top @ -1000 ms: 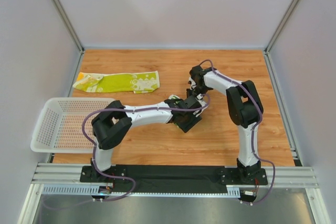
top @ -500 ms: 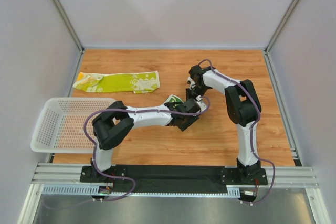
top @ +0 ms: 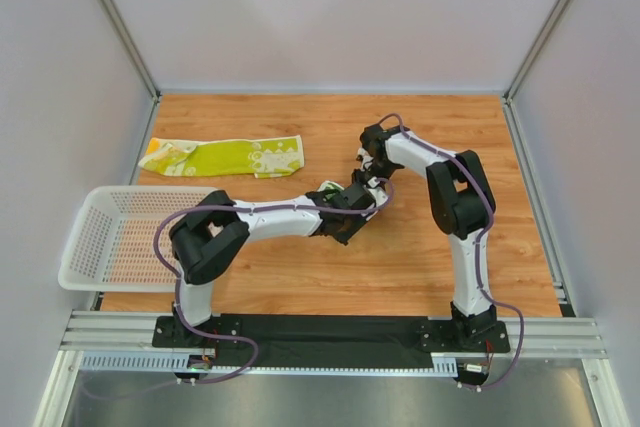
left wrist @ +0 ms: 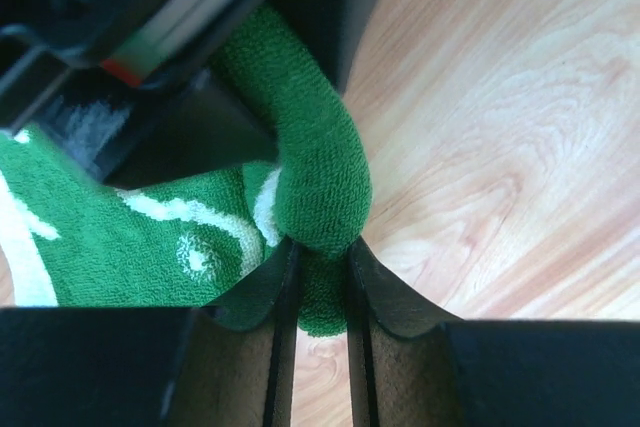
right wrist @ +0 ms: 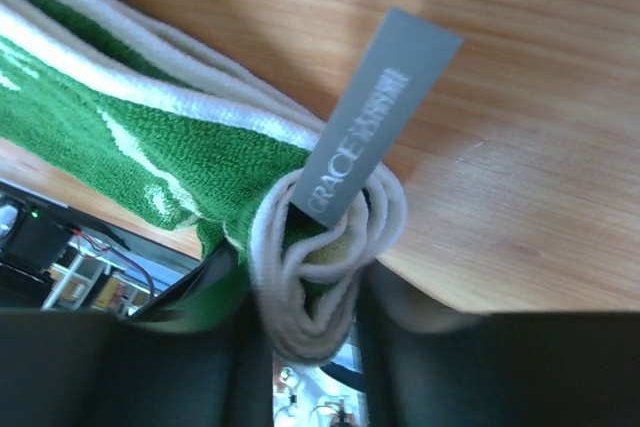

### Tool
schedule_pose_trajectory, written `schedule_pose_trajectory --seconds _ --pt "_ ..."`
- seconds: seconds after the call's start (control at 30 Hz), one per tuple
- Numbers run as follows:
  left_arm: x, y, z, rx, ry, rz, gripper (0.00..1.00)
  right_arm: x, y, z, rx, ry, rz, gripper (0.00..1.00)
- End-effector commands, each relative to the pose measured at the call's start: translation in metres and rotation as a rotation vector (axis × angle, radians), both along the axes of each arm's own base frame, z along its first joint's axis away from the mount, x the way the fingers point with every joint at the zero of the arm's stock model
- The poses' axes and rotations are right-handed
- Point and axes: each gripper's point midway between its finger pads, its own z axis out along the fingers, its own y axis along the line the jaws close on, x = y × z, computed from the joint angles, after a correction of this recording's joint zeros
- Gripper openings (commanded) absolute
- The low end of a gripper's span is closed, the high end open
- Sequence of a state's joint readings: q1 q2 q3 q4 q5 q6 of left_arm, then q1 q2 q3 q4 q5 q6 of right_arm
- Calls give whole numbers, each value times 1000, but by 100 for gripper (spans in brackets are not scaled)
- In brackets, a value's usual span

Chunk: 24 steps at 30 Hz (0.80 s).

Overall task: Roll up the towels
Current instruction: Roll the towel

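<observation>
A wood-grain surface [top: 400, 257] sat enclosed by plain pale walls [top: 330, 17] on three sides, with aluminium posts [top: 113, 19] in the far corners, under even light.

Fuzzy terry-cloth green towel [left wrist: 322, 162], smooth grey label [right wrist: 375, 112], satin wood-grain table [left wrist: 500, 147], white plastic mesh basket [top: 85, 237]

**White Basket on a Wooden Table**

A white mesh basket [top: 120, 242] sits well to the left of the left claw [top: 338, 197] and slightly nearer the camera. It juts past the left edge of the wood-grain table [top: 420, 257]. Pale grey walls [top: 330, 17] stand behind the claw and on both sides. Nearer than the claw, a black plate [top: 330, 329] lies on aluminium rails [top: 560, 332].
</observation>
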<state>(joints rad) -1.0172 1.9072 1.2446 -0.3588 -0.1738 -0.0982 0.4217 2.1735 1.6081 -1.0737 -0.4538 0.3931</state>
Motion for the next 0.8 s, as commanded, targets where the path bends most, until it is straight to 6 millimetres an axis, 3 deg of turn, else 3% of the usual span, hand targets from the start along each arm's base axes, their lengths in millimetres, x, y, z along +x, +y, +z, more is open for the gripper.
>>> schedule_pose_trajectory --seconds 0.0,0.17,0.77 --pt "-12 9 5 -18 125 -12 5 -1 -9 -11 -60 23 2 42" --pt "-30 5 20 -79 216 -21 3 8 -27 -15 -127 15 -34 47" --pt "-28 25 27 -157 338 107 2 37 -88 -11 -339 -58 -100 38"
